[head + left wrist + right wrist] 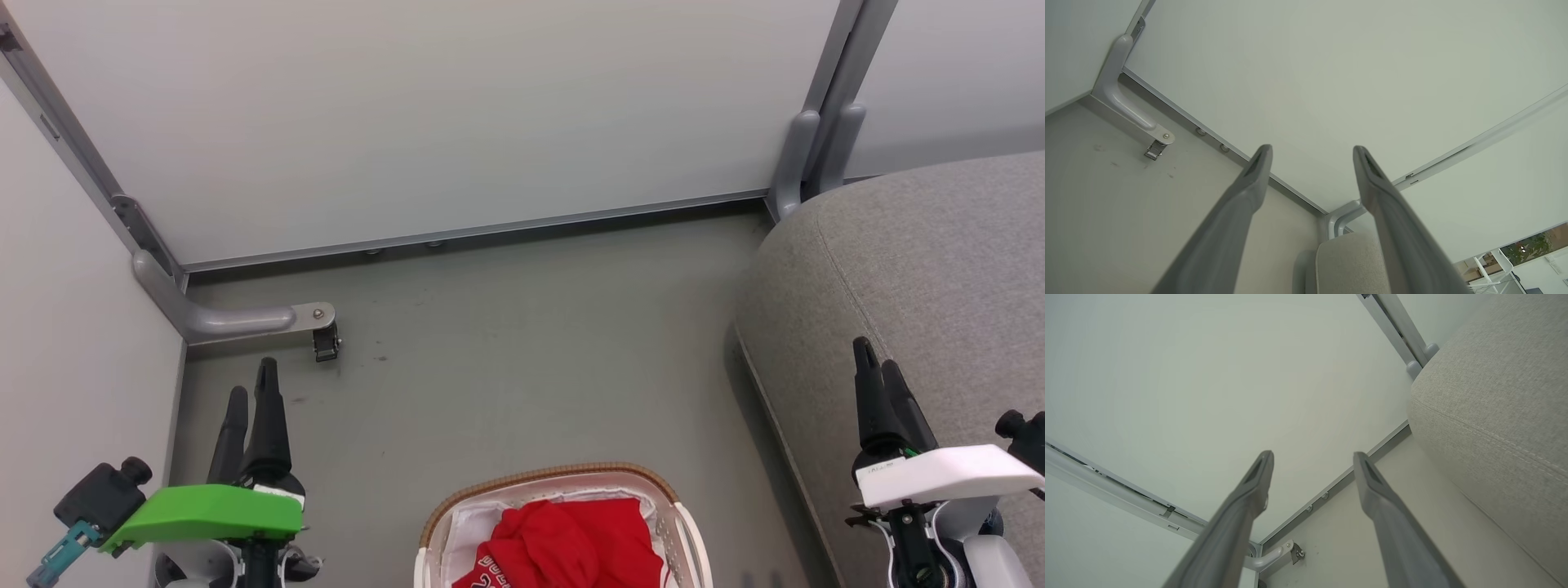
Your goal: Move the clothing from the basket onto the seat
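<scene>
Red clothing (563, 543) with white lettering lies bunched in the white basket (684, 523) with a tan rim, at the bottom centre of the head view. The big grey seat (939, 269) fills the right side; its corner also shows as seat (1349, 265) and seat (1502, 408). My left gripper (251, 392) stands at the lower left, well left of the basket, open and empty. My right gripper (878, 359) hovers over the seat's front part, open and empty. Each wrist view shows its fingers spread apart, left gripper (1310, 149), right gripper (1312, 455).
Pale partition walls (424, 114) close the back and left. A grey metal foot with a caster (325, 343) juts onto the floor at the back left. Another grey post (804, 155) stands by the seat's far corner. Grey floor (531, 351) lies between basket and wall.
</scene>
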